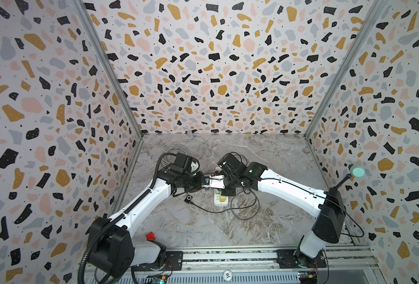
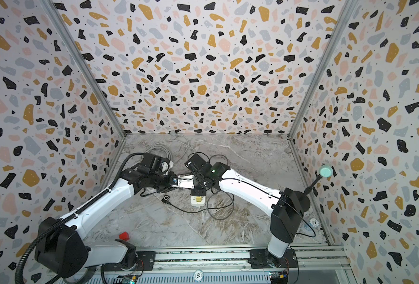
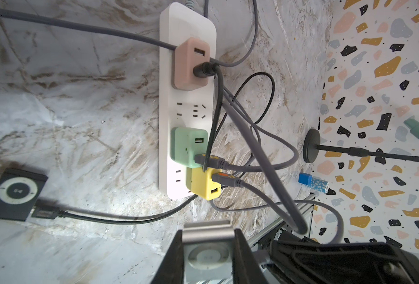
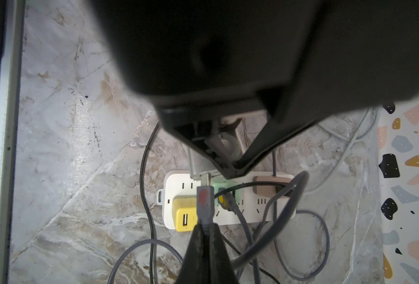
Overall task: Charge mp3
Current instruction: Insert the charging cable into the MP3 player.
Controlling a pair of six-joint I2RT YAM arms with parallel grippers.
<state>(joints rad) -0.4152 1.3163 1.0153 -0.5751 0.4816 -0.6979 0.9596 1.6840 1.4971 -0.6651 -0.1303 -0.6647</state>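
1. Terrazzo-patterned walls close in a grey marble worktop (image 1: 265, 221); the two arms meet over it, mid-frame in both top views.
2. The left fingers (image 3: 175, 258) stand partly open, clamped on either side of a small square silver metal mp3 player (image 3: 207, 255); it is held clear of the worktop at the bottom centre of the left wrist view.
3. The right fingers (image 4: 203, 255) are closed tight on a grey moulded cable plug (image 4: 204, 204) at the bottom centre of the right wrist view; its metal tip touches the silver player's lower edge; whether it is seated I cannot tell.
4. Beneath them a long white plastic power strip (image 3: 187, 118) lies flat, carrying a pink cube adapter (image 3: 191, 64), a mint-green cube adapter (image 3: 187, 145) and a yellow cube adapter (image 3: 203, 184); grey and black leads loop away from these.
5. A dark grey square mp3 player (image 3: 14, 194) lies on the worktop at the left edge of the left wrist view, well apart from the strip; a thin black cable (image 3: 105, 217) is plugged into its side.
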